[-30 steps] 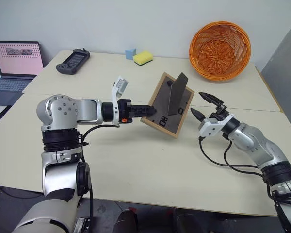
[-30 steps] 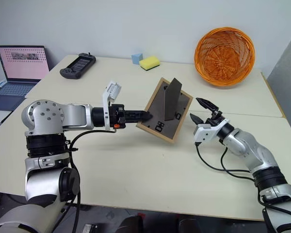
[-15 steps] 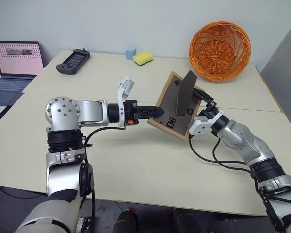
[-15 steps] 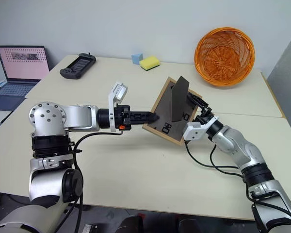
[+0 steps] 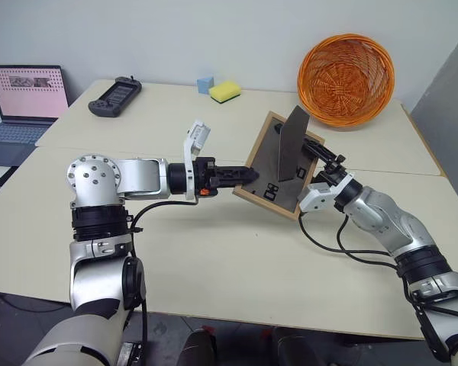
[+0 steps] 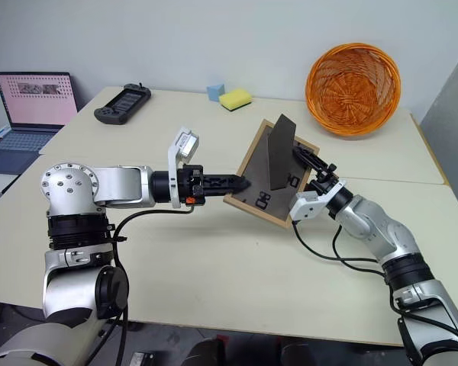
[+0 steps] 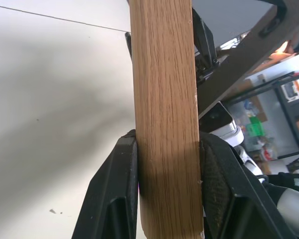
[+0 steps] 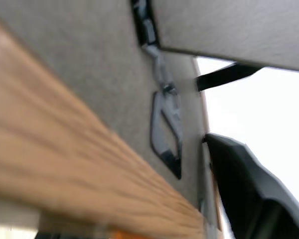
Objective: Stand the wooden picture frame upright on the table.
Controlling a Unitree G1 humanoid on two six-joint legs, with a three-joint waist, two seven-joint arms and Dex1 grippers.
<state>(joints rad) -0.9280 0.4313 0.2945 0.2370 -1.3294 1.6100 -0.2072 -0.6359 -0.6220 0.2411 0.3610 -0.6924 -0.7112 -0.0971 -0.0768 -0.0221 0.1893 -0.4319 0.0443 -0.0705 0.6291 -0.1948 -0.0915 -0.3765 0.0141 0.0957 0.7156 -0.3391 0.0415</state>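
The left tool [image 5: 248, 174] gripped the wooden picture frame [image 5: 281, 169] above the desk [image 5: 214, 252]; the right tool's [image 5: 326, 158] grip was unclear.

- The wooden picture frame [image 5: 278, 164] turns its dark back toward the head views; its picture side faces away and is hidden.
- The black marks on that back are too small to read.
- The right gripper [image 6: 314, 169] sits at the frame's right edge; one finger goes behind the wood, so its hold cannot be told.
- The right wrist view is blurred.
- The laptop [image 5: 23, 103] is cut off by the left edge.
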